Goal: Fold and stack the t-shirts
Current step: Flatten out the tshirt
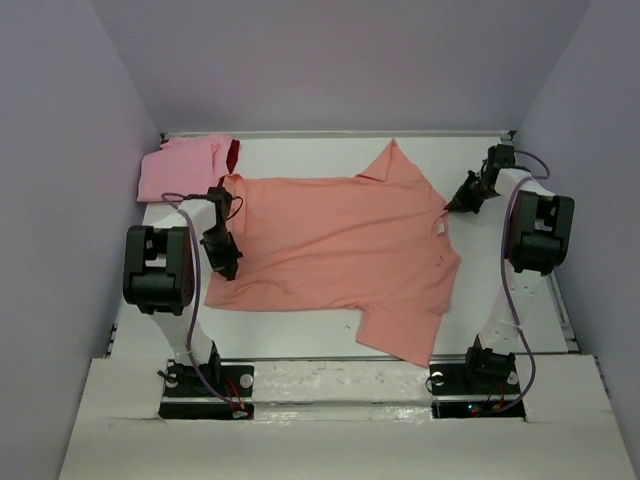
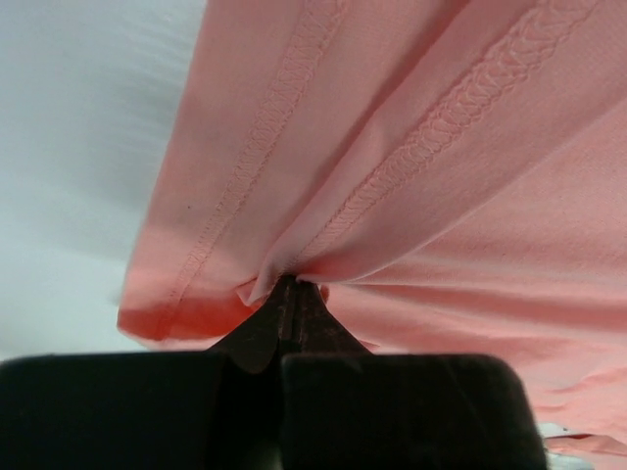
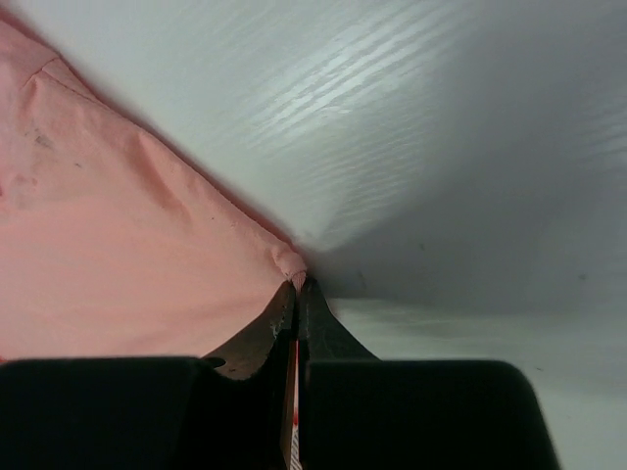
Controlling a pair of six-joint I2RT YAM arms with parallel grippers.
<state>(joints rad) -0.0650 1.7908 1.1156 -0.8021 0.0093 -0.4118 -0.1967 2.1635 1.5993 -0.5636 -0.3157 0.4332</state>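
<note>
Pinching the orange shirt (image 1: 340,250) at two edges: our left gripper (image 2: 284,286) is clamped on its bunched hem, our right gripper (image 3: 298,282) on the edge by the collar. Shirt lies spread flat on the table (image 1: 300,340), not yet folded. Pink shirt (image 1: 180,168), dark red shirt (image 1: 234,155) peeking beside it: piled far-left, we judge them done. Containers: we see none.

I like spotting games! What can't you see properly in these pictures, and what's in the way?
Top view: the dark red shirt is only a sliver; the pink shirt covers the rest.
Left wrist view: the left gripper bites into folds of the salmon shirt, hiding how much cloth is pinched.
Right wrist view: the right gripper pinches the shirt's edge; the frame cuts off most of it.
</note>
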